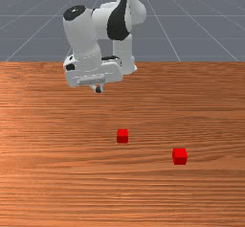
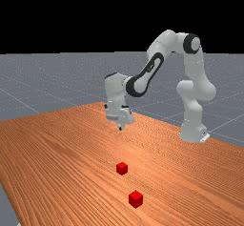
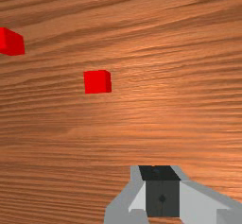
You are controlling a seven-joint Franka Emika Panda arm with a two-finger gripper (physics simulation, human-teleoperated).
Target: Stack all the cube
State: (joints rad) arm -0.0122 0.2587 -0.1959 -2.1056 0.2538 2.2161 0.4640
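One plain red cube (image 1: 122, 136) sits on the orange-brown wooden counter (image 1: 52, 187), and a second red cube (image 1: 180, 156) sits well apart from it, likewise directly on the wood. Their flat bases rest on the counter, so the pair is side by side with a gap, unstacked. In the front view the second cube lies to the right of the first and nearer the camera.

Above the counter hangs the pincer (image 1: 98, 89), pointing down, with its dark-tipped fingers brought together. It is up and to the left of the first cube in the front view, clear of both cubes and touching neither. The white and grey arm (image 2: 167, 41) bends over from its base, which stands toward the far view's right.

In the wrist view both cubes lie out beyond the fingertips, the first one nearer them; the second is farther away and partly cut off by the picture's edge. Straight, close-set grain lines run through the wood. Past the counter spreads a grey floor (image 2: 47, 72) with pale lines, and black lies over its horizon in the far view.
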